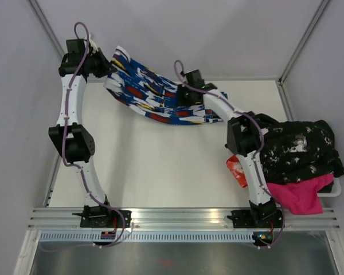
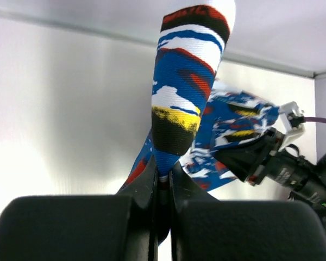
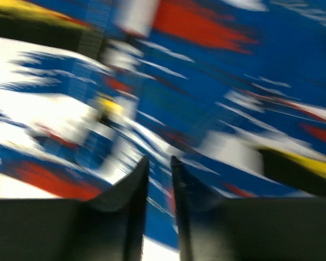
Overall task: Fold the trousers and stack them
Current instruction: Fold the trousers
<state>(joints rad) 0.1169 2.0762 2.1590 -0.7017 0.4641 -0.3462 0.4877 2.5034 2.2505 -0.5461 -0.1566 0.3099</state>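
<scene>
Item: the trousers (image 1: 152, 97), royal blue fabric with white, red, black and yellow splashes, held up over the far part of the table (image 1: 160, 172) and slung in a sagging band from far left to centre. Material: judged soft, light and limp, since the span droops from its one held point to the table and creases are seen along its length; no stiffness is expected, and loose parts are likely to swing or slide when carried. Hold, left end: a narrow gather of cloth is pinched between the closed fingers of the left gripper (image 2: 163, 176), the fabric rising above them in the left wrist view. Hold, right end: the right gripper (image 1: 186, 94) is at the cloth, its fingers nearly together in a blurred right wrist view; it is opening and has let go of the fabric, which rests on the table there. Recommended grasp: hems, waistband or bunched folds, where several layers can be clamped at once. Adjacent: a dark garment pile (image 1: 301, 143) over a pink garment (image 1: 301, 197) at the right edge, well apart from the trousers.
</scene>
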